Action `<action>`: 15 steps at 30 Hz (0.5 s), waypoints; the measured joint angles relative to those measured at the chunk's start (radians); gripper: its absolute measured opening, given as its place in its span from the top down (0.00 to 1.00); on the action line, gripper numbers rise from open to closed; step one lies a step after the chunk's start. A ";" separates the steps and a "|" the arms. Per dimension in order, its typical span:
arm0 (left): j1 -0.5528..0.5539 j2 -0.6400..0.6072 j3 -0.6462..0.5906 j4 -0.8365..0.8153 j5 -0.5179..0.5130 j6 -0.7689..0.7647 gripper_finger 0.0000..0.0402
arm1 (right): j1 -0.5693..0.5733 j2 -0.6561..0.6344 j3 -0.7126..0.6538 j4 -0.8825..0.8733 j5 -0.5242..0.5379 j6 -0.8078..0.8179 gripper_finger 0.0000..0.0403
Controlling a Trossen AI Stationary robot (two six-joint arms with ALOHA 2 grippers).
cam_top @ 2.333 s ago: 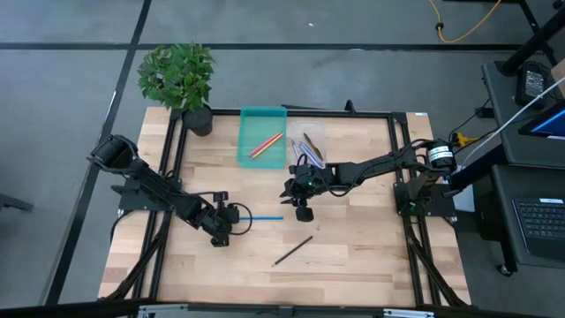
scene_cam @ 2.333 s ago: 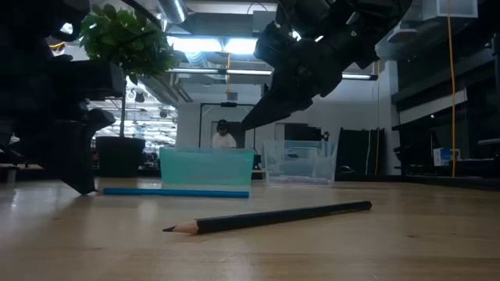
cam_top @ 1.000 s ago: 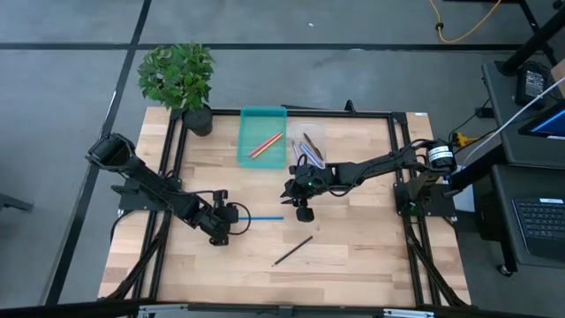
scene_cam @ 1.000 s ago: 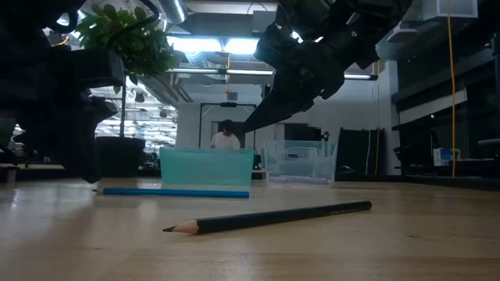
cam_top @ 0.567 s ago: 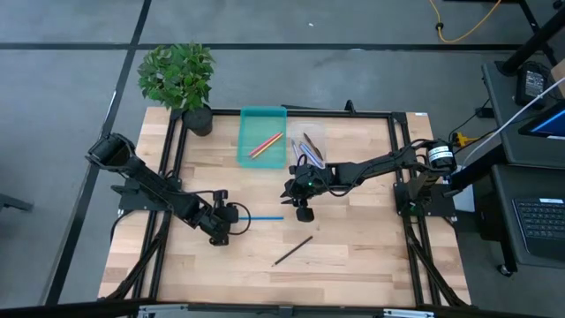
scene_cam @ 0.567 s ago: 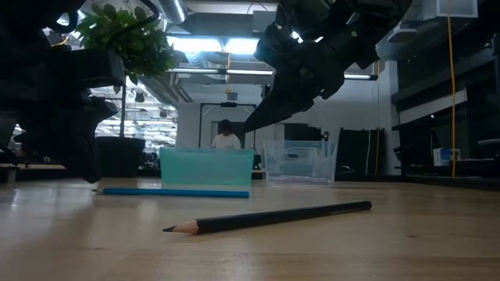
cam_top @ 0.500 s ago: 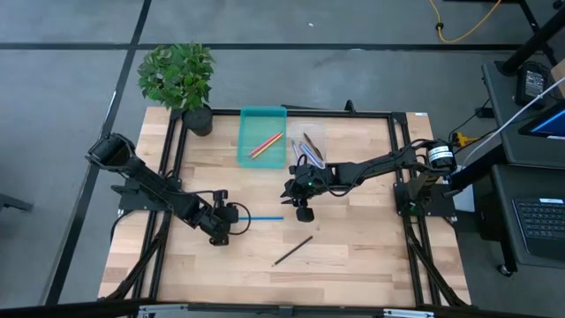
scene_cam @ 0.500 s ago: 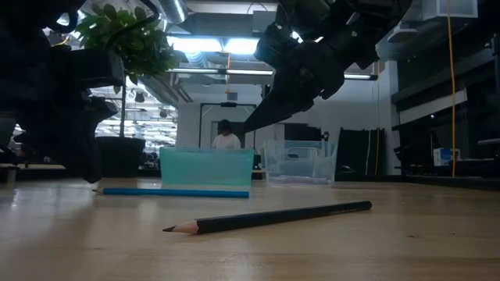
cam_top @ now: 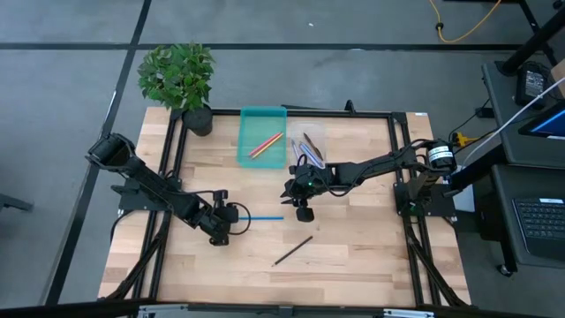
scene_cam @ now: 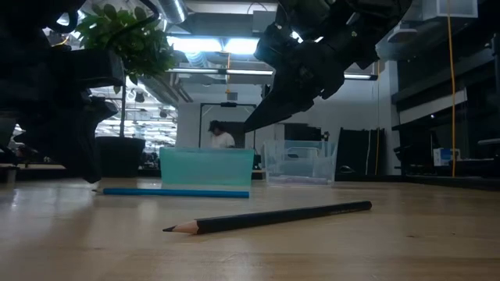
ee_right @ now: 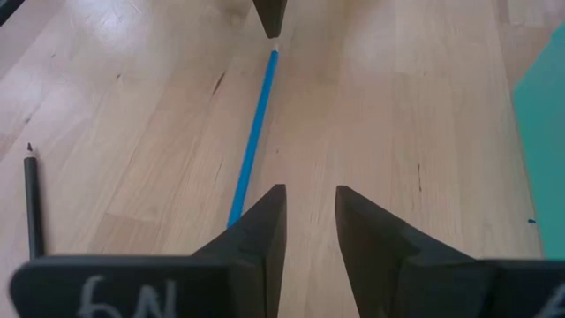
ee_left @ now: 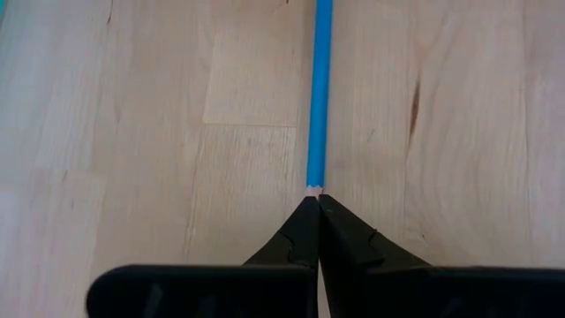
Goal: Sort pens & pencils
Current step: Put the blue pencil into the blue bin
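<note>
Left gripper [ee_left: 316,205] closed at blue pencil [ee_left: 319,97] tip — unlifted.

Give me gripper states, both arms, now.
Left gripper: shut, empty, tips at the end of the blue pencil.
Right gripper: open, empty, above the table.

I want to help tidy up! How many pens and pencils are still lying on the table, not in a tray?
2. The blue pencil lies mid-table, its tip at the shut left gripper. The black pencil lies nearer the front edge. None seems hidden.
</note>
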 joint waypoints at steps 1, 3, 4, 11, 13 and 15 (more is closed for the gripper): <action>0.000 0.000 0.000 0.000 0.000 0.000 1.00 | 0.000 0.000 0.000 0.000 0.000 0.000 0.75; 0.000 0.000 0.000 0.000 0.000 -0.001 1.00 | 0.000 0.000 0.000 0.000 0.000 0.001 0.75; 0.000 0.000 0.000 0.000 0.000 -0.002 1.00 | 0.000 0.000 0.000 0.000 0.000 0.001 0.75; 0.000 0.000 0.000 0.001 0.000 -0.007 1.00 | 0.000 0.000 0.000 0.000 0.000 0.002 0.75; 0.000 0.000 0.000 0.001 0.000 -0.008 1.00 | 0.000 0.000 0.000 0.000 0.000 0.002 0.75; 0.000 0.001 0.000 0.002 0.000 -0.008 1.00 | 0.000 0.000 0.000 0.000 0.000 0.002 0.75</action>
